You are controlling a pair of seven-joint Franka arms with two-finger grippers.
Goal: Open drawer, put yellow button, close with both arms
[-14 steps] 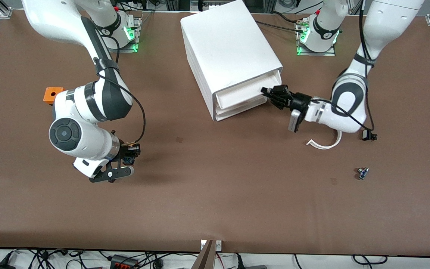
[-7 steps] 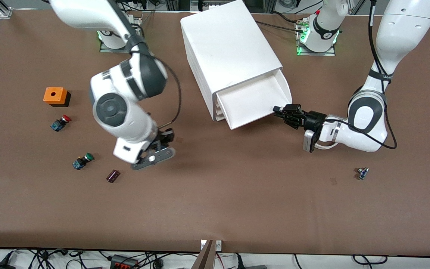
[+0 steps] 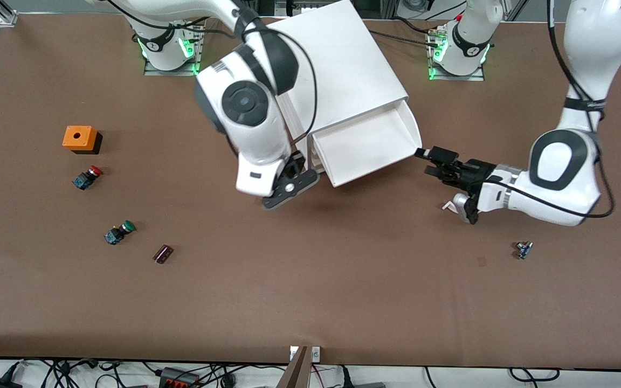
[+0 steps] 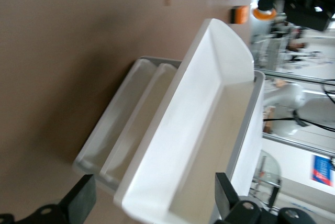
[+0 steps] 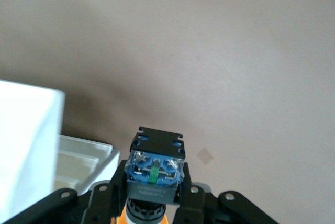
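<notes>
While the right arm's black two-finger gripper (image 3: 288, 182) hangs over the brown table (image 3: 343, 302) just beside the near corner of the big white boxy cabinet (image 3: 332, 59), it is clamped on the small yellow-capped push button (image 5: 154, 174). The right wrist view shows the button's black-and-blue body pointing out past the fingertips, with an orange-yellow sliver of cap tucked back toward the wrist.

The uppermost shallow white plastic drawer (image 3: 367, 148) stands pulled out. Its open tray lies from this gripper toward the left arm's end of the table and a little higher. The tray's long side runs across the cabinet's front, so the coming move looks like a short sideways carry over the drawer's end wall, then a drop. The right arm is clearly the nearer one to do it.

The left arm's black gripper (image 3: 430, 158) sits just off the drawer's front corner at the left arm's end. Its fingers (image 4: 78, 203) are spread wide and hold nothing; I cannot tell whether a tip touches the rim.

What shows of the drawer's floor is bare. In the left wrist view, two lower drawers peek out slightly and look empty too.

A red-capped button (image 3: 87, 177) and a green-capped button (image 3: 119, 231) lie well apart from the cabinet, toward the right arm's end.
</notes>
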